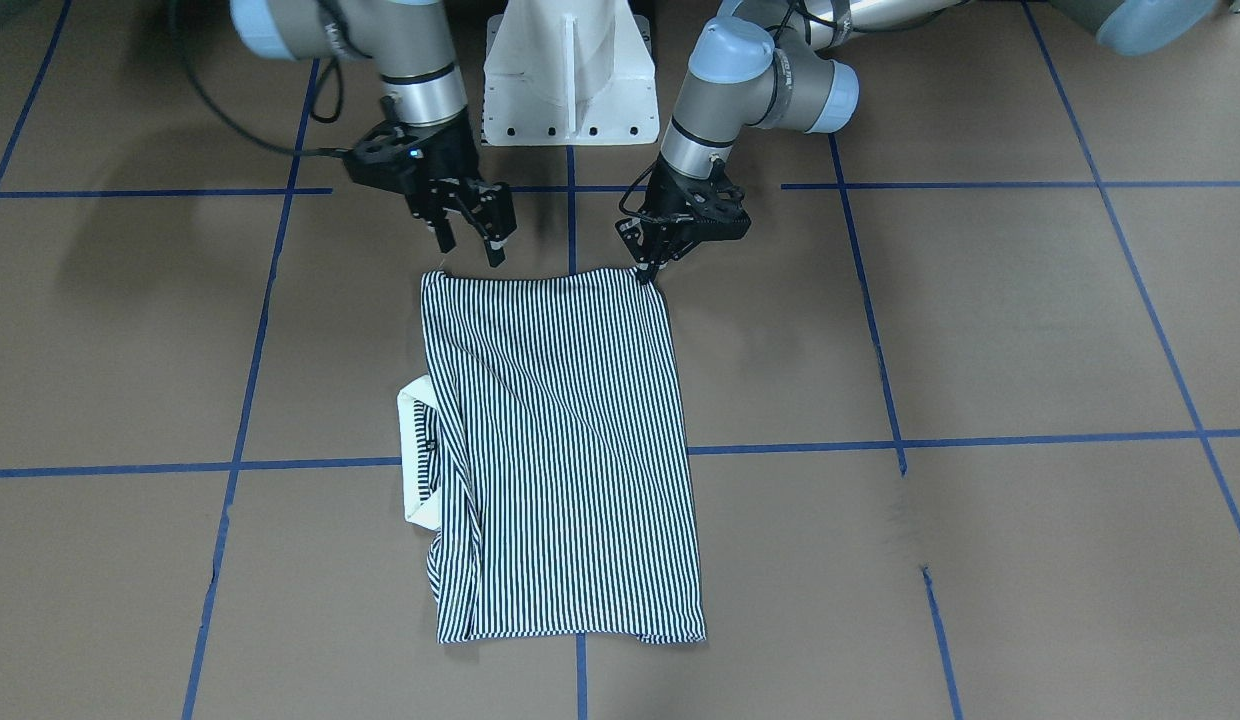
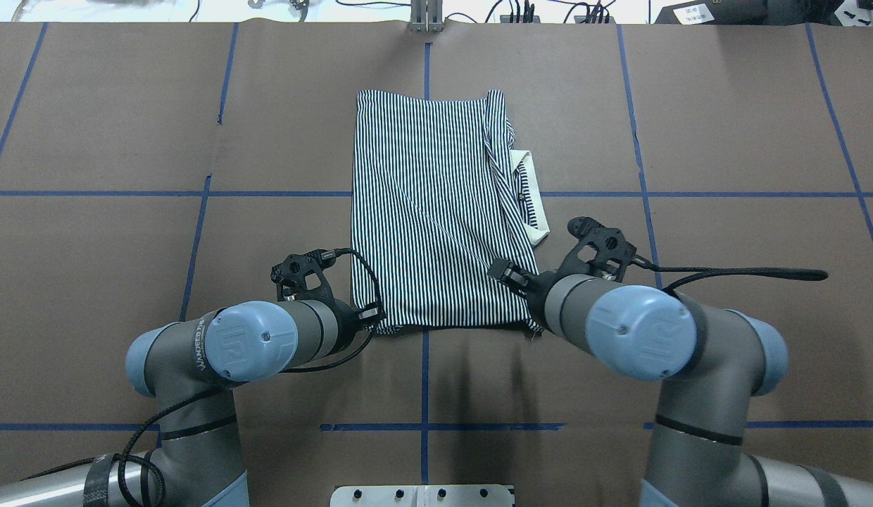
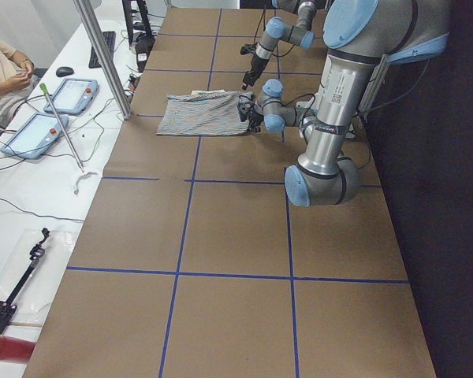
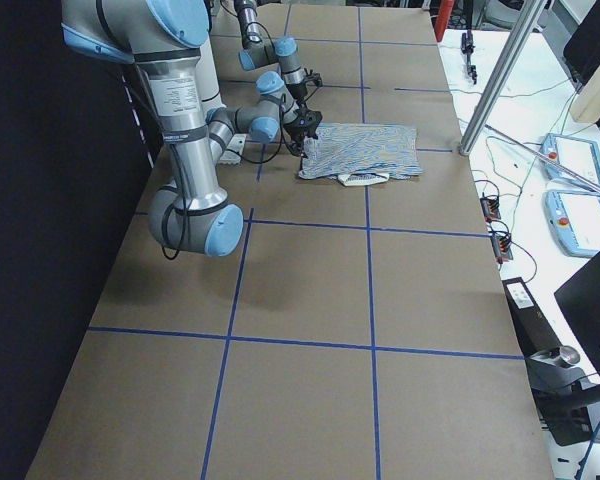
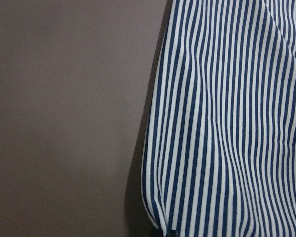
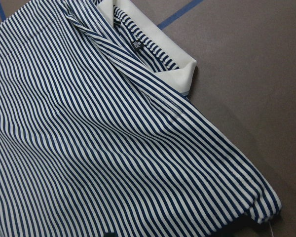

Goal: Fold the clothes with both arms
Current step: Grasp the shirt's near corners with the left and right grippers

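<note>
Left claw (image 1: 647,270) first: its tip touches the near left corner of the shirt (image 2: 429,211). It is shut and pinches the cloth.

The shirt lies flat on the brown table (image 2: 760,141), folded into a long strip. Its short near edge is by both claws and its far edge is well away from them. On the right side of the shirt the white collar (image 6: 160,47) pokes out past the stripes.

Just above the shirt, by its near right corner, hangs the right claw (image 1: 472,250). Its fingers are spread apart and hold nothing.

We think the next job is to grab the near right corner too and carry both over to the far edge. Things could go wrong here.
- If the right claw shuts too high, it will miss its corner. Then the shirt will be pulled up by one corner and twist.
- If a claw pinches only the top layer, the layers under it will be left on the table and bunch up.
- The collar could slip out more and spoil the neat fold.
</note>
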### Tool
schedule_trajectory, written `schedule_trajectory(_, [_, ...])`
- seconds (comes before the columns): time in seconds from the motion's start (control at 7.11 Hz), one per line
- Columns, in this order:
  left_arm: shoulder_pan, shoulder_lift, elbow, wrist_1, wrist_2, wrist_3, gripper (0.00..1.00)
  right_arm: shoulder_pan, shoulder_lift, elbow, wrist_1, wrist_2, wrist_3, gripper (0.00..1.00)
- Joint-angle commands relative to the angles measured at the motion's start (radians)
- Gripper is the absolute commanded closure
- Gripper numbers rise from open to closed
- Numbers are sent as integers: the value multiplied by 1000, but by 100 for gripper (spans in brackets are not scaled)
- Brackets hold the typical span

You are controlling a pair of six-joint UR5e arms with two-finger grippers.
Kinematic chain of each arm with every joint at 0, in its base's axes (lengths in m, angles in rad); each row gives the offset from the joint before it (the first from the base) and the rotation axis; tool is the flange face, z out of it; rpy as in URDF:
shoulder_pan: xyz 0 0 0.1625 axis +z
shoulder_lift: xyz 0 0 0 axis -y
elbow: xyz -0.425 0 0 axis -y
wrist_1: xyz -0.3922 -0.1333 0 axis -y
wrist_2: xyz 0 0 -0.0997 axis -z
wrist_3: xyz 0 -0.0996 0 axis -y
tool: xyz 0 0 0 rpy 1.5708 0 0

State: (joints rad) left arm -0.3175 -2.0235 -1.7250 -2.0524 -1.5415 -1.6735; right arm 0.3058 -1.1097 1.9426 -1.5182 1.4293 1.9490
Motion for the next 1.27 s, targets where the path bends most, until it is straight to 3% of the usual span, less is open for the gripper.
schedule_trajectory(0.0, [0,-6,-1,0,-2,0,100,-20,39,-91,-62,5,21,21])
schedule_trajectory(0.28, [-2,-9,-10,0,-2,0,100,13,37,-100,-106,8,16,26])
schedule_trajectory(1.12, [-2,-9,-10,0,-3,0,100,13,65,-192,-103,8,-2,25])
